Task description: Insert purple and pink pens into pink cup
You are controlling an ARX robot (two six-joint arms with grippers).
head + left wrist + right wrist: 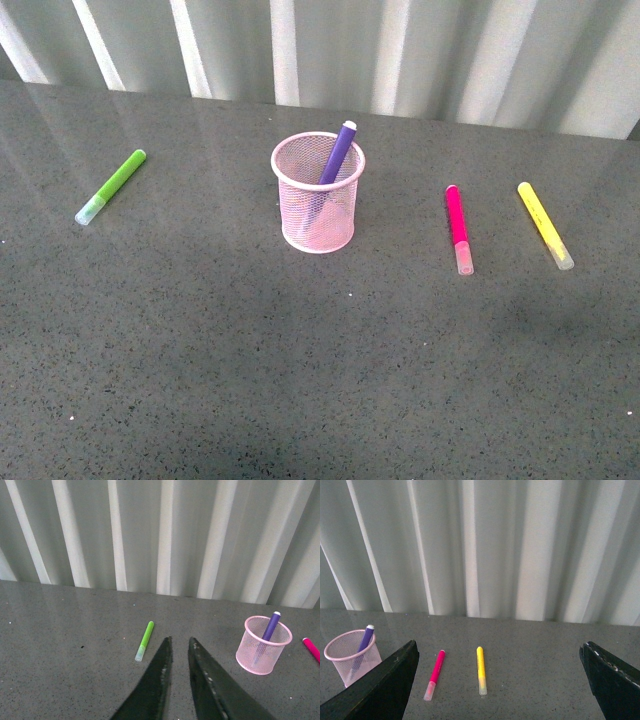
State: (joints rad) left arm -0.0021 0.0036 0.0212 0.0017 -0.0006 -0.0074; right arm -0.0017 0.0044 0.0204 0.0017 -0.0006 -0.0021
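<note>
One purple pen (337, 155) in pink cup (318, 218); pink pen (458, 225) lying outside.

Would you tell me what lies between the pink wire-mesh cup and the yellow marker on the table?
The magenta-pink marker lies there, apart from the pink wire-mesh cup and the yellow marker, as the front view shows.

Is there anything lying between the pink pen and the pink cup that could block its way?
Nothing visible does. Only bare table lies between the pink pen and the pink cup. The yellow marker lies on the pen's other side.
</note>
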